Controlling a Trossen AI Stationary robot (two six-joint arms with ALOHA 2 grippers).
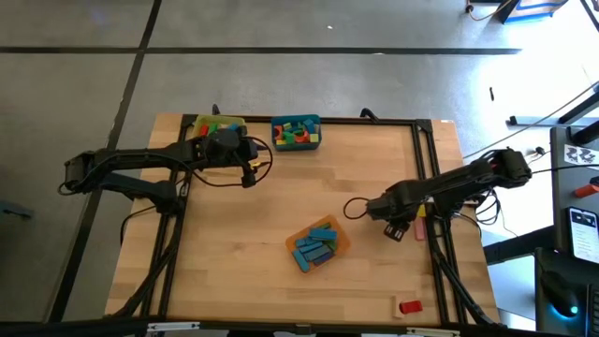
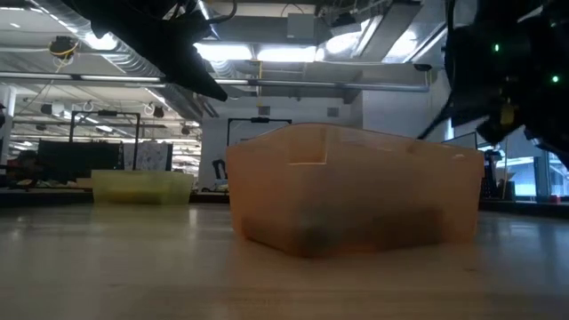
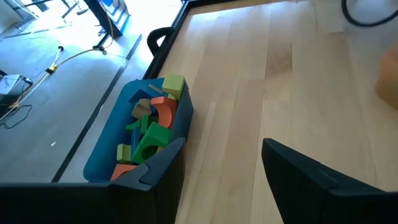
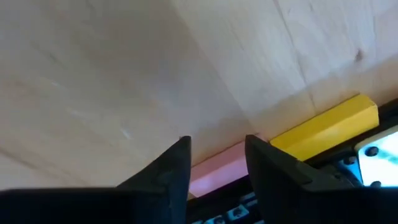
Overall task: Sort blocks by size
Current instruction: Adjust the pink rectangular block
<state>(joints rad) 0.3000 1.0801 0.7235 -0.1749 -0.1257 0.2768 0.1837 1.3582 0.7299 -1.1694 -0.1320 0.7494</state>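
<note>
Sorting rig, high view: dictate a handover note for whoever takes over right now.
Left hand: open, empty, waiting beside the yellow bin and teal bin at the table's far edge.
Right hand: fingers hover left of a pink block at the table's right edge, a yellow block next to it.
Done: both far bins hold mixed blocks; orange bin mid-table holds blue blocks.
Left: the pink and yellow blocks, plus a red block at the near right edge.

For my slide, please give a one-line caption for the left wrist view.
Open left gripper hovers beside the teal bin, full of mixed coloured blocks, at the table edge.
</note>
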